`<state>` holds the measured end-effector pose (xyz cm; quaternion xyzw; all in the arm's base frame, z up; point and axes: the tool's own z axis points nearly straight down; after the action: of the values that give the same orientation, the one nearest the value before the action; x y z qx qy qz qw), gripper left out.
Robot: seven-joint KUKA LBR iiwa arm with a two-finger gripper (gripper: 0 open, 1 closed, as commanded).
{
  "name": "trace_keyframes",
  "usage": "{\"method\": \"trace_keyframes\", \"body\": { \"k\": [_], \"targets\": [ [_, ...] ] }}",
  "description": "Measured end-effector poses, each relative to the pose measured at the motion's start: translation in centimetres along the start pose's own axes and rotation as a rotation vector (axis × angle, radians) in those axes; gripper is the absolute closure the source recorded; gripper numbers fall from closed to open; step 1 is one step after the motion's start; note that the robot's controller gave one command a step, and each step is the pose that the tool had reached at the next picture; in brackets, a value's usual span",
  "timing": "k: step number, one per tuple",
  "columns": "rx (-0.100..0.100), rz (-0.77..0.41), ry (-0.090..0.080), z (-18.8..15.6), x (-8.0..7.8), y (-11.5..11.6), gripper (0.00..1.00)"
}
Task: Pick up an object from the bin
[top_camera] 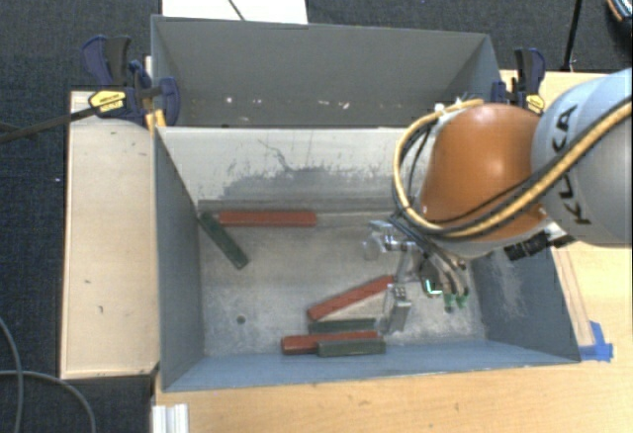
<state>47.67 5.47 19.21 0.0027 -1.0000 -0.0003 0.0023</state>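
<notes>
My gripper (398,310) hangs low over the front right part of the bin floor, under the orange cover. It is right at the right end of a red-brown stick (346,301) that lies slanted on the floor. Whether it touches the stick I cannot tell. Just in front of that stick lies a dark green stick (341,326). Nearer the front wall, another red-brown stick (309,343) lies beside a dark stick (352,349).
At the back left of the floor a long red-brown stick (267,217) lies along the wall, with a dark green stick (225,240) slanting down from its left end. The arm and its cover hide the bin's right side.
</notes>
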Motion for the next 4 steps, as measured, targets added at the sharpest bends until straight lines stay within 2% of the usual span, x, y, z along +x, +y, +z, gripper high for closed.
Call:
{"method": "trace_keyframes", "body": {
  "k": [1, 2, 3, 4],
  "targets": [
    [0.0, -0.064, -0.002, 12.4, -9.6, -2.0, 0.0],
    [0.0, -0.174, -0.009, 12.1, -3.2, 1.1, 0.0],
    [0.0, -0.168, -0.003, 11.9, -3.2, 1.0, 1.0],
    [0.0, -0.166, -0.01, 12.1, -3.3, 1.0, 0.0]
  ]
}}
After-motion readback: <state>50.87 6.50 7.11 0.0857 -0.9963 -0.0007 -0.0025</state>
